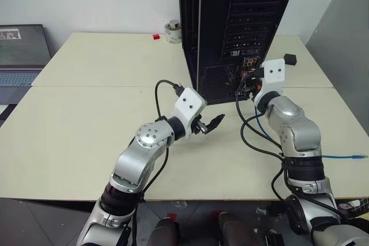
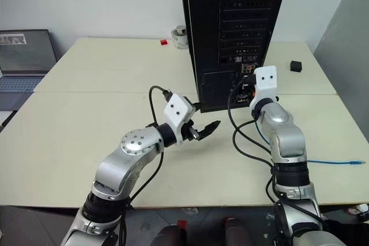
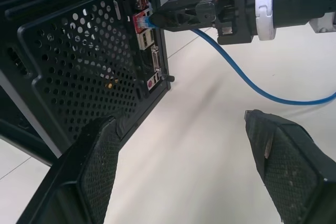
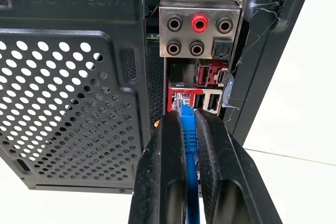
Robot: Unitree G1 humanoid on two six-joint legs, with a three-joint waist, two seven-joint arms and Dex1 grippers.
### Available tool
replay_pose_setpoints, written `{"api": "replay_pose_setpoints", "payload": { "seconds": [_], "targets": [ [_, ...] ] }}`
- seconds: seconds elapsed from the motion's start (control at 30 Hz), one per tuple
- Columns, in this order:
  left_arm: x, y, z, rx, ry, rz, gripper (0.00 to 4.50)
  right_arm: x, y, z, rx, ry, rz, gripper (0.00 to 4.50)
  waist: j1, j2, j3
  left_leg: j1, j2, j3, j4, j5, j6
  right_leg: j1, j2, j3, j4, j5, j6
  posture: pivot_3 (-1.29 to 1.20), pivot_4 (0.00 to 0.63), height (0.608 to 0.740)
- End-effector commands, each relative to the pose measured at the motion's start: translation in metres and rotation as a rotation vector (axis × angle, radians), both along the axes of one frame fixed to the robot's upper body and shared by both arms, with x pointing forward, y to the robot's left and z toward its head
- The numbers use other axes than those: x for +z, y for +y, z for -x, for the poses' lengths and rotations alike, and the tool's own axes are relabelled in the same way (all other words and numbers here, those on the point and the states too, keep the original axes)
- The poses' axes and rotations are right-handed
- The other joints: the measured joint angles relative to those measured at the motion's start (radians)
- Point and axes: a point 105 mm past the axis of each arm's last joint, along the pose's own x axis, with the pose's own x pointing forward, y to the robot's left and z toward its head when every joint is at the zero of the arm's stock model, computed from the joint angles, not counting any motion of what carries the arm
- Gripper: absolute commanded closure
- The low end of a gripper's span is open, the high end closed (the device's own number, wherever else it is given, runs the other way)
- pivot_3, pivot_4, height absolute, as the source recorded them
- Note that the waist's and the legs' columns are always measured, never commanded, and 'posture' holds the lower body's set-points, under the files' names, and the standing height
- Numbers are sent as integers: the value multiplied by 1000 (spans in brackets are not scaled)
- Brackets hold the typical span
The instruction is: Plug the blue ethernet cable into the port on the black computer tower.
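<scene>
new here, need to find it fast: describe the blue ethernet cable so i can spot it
Find the black computer tower standing on the pale table. At its rear panel the right gripper pinches a clear plug. From there the blue ethernet cable trails across the table: thin and bright blue, unlike the thicker black cords beside it.

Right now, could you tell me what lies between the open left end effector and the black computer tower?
Only bare table top: in the left wrist view, nothing sits between the left end effector and the black computer tower.
</scene>
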Motion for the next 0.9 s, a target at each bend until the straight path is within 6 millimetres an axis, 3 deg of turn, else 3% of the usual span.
{"api": "replay_pose_setpoints", "payload": {
  "seconds": [0.03,0.9],
  "targets": [
    [13,-3,6,-21,-58,21,646,22,-5,-1,-24,-75,-25,4472,0,0,0,0,0,0,0,0,0,0,0,0,0,0,0,0,150,740],
    [13,-3,5,-3,-55,25,646,23,12,-13,-57,-90,-75,4472,-20,0,0,1,1,1,0,0,0,0,1,2,1,0,0,0,150,740]
  ]
}}
